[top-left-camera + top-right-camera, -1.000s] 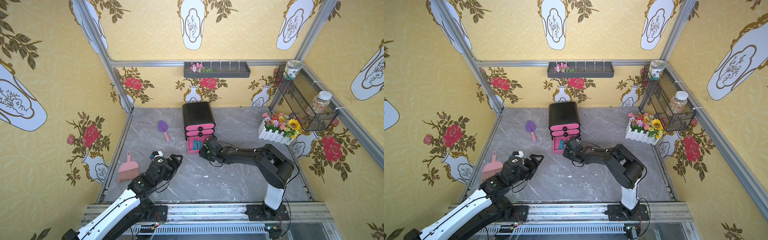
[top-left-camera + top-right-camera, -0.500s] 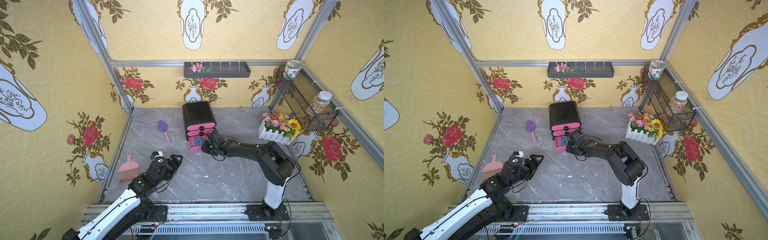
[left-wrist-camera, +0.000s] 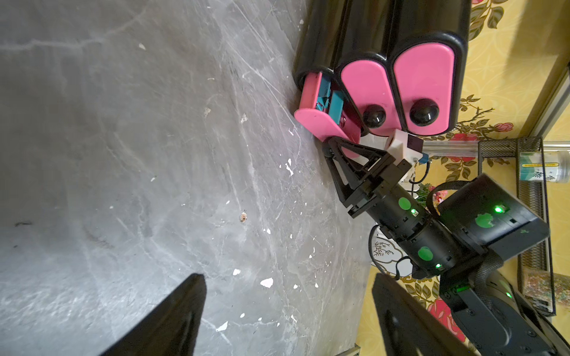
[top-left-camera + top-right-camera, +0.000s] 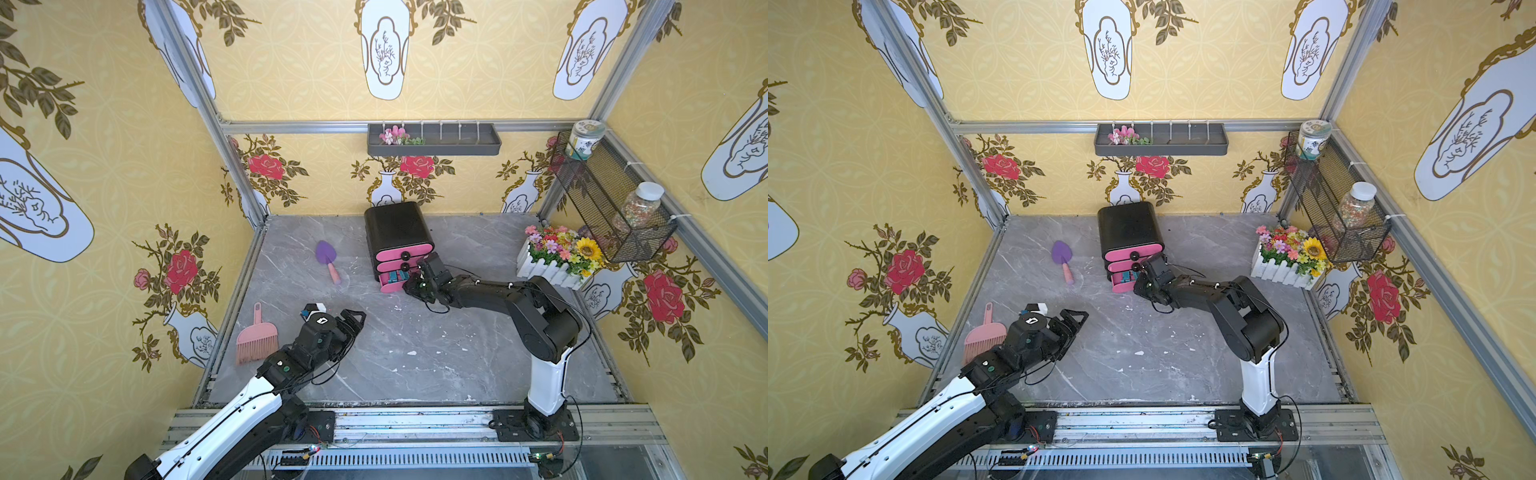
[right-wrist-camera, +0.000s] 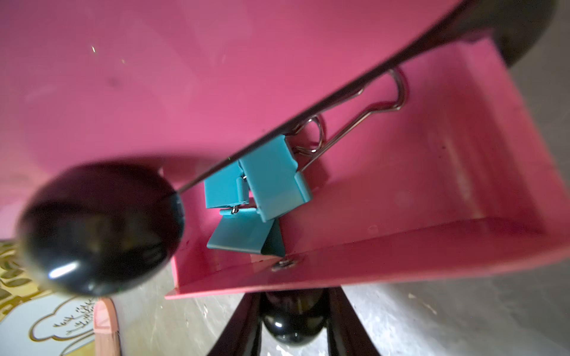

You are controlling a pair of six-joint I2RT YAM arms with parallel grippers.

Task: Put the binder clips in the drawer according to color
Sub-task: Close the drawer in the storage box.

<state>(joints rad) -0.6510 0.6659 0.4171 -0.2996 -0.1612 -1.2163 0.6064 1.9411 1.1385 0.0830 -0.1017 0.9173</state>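
**Since a second ago, the bottom drawer (image 5: 431,249) has slid inward**

The right gripper (image 5: 291,308) is clamped on its knob (image 5: 291,328). The drawer stands partly out of the black cabinet (image 4: 397,226), teal binder clips (image 5: 271,182) lying inside. The left gripper (image 4: 355,322) hovers over the table (image 4: 436,353), jaws apart.

Right gripper (image 3: 334,148) at open drawer (image 3: 319,123), teal clips (image 3: 335,106) inside

Teal binder clips (image 5: 267,186) lie in open bottom drawer (image 5: 438,172).
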